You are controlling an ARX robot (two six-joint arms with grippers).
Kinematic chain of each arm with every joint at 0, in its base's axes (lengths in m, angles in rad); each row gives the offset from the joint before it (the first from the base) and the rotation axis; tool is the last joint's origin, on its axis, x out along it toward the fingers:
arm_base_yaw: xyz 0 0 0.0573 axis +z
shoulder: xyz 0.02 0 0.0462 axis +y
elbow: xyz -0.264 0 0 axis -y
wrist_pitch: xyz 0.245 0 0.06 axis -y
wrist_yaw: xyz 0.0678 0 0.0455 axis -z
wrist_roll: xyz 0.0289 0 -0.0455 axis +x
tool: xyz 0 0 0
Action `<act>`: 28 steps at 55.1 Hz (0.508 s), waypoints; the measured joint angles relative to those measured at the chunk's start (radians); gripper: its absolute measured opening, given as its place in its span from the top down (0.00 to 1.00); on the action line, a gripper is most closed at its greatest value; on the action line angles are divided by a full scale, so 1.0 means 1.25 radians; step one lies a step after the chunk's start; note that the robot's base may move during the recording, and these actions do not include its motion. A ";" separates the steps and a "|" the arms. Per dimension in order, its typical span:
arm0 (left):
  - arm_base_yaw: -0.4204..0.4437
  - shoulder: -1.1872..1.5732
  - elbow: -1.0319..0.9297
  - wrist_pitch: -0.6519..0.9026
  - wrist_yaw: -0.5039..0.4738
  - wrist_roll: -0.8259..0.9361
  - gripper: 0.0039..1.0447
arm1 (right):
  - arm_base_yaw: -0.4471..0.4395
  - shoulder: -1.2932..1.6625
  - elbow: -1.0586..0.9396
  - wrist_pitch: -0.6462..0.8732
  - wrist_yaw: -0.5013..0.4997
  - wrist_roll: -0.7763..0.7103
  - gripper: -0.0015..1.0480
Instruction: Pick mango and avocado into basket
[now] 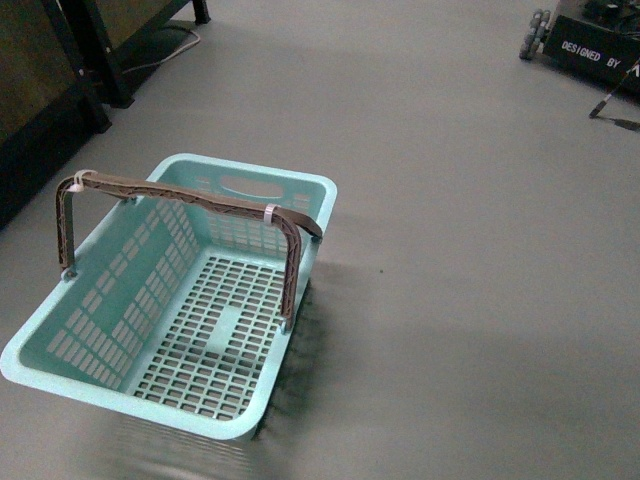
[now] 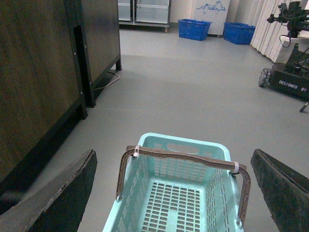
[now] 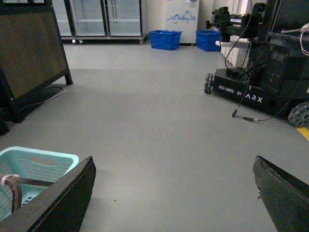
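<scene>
- Front view: the basket (image 1: pixel 110 290) sat empty on the smooth grey floor (image 1: pixel 470 250), near left. It was pale teal plastic with lattice walls and floor. Its brown ribbed handles (image 1: pixel 180 192) stood upright, tied in white. I saw no mango, no avocado and no arm.
- Left wrist view: my left end effector (image 2: pixel 174 153) hung released over the basket (image 2: pixel 193 144), its dark fingers (image 2: pixel 72 193) spread wide, holding nothing.
- Right wrist view: the right end effector (image 3: pixel 175 162) was likewise released and empty. The basket (image 3: pixel 38 159) lay to its left, and a black wheeled base (image 3: pixel 246 94) stood far right.
- I judged no pick begun; the next move called for finding the fruit.
</scene>
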State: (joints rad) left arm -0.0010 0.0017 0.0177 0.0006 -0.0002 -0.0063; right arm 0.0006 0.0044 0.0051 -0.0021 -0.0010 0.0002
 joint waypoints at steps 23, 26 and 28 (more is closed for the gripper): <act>0.000 0.000 0.000 0.000 0.000 0.000 0.07 | 0.000 0.000 0.000 0.000 0.000 0.000 0.07; 0.000 0.000 0.000 0.000 0.000 0.000 0.07 | 0.000 0.000 0.000 0.000 0.000 0.000 0.07; 0.000 0.000 0.000 0.000 0.000 0.000 0.07 | 0.000 0.000 0.000 0.000 0.000 0.000 0.07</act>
State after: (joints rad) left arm -0.0010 0.0017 0.0177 0.0006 -0.0002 -0.0063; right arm 0.0006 0.0044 0.0051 -0.0021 -0.0010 0.0002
